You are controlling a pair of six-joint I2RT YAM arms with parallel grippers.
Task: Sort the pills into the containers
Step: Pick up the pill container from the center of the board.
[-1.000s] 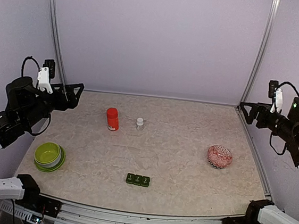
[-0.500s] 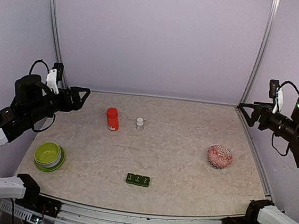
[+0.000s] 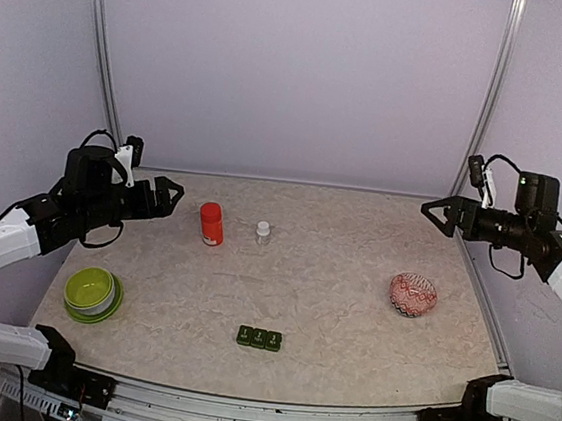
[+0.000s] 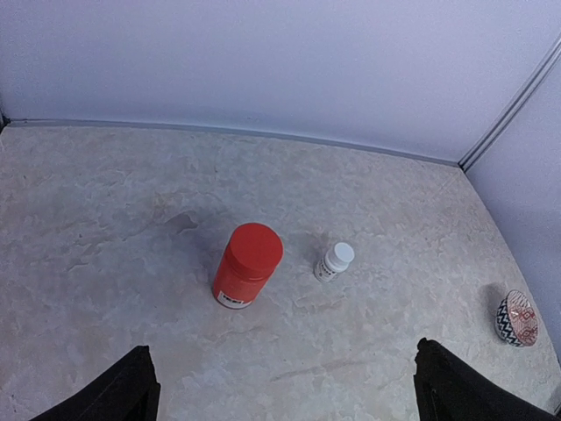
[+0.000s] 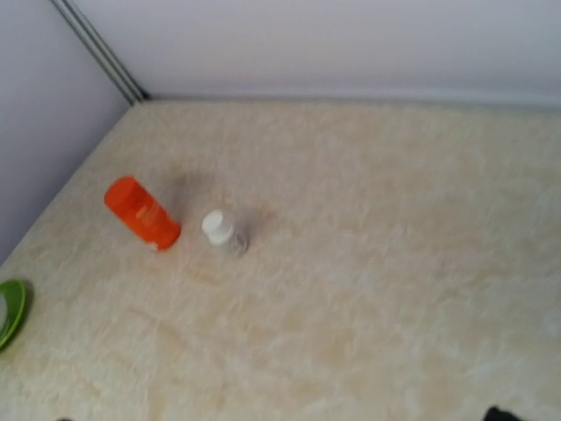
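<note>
The containers (image 3: 260, 338), a dark green strip of three lidded compartments, lie near the table's front middle, lids shut. A red bottle (image 3: 211, 223) and a small clear bottle with a white cap (image 3: 263, 232) stand at the back; both also show in the left wrist view, the red bottle (image 4: 248, 276) beside the small bottle (image 4: 334, 260), and in the right wrist view (image 5: 141, 213). No loose pills show. My left gripper (image 3: 165, 195) is open, in the air left of the red bottle. My right gripper (image 3: 436, 213) is open, in the air at the back right.
A lime-green bowl (image 3: 92, 293) sits at the front left. A red-and-white patterned bowl (image 3: 413, 294) sits at the right, also in the left wrist view (image 4: 516, 318). Metal posts stand at the back corners.
Both arms have swung inward over the table: the left gripper moved right toward the red bottle, the right gripper moved left. The objects on the table have not moved.
</note>
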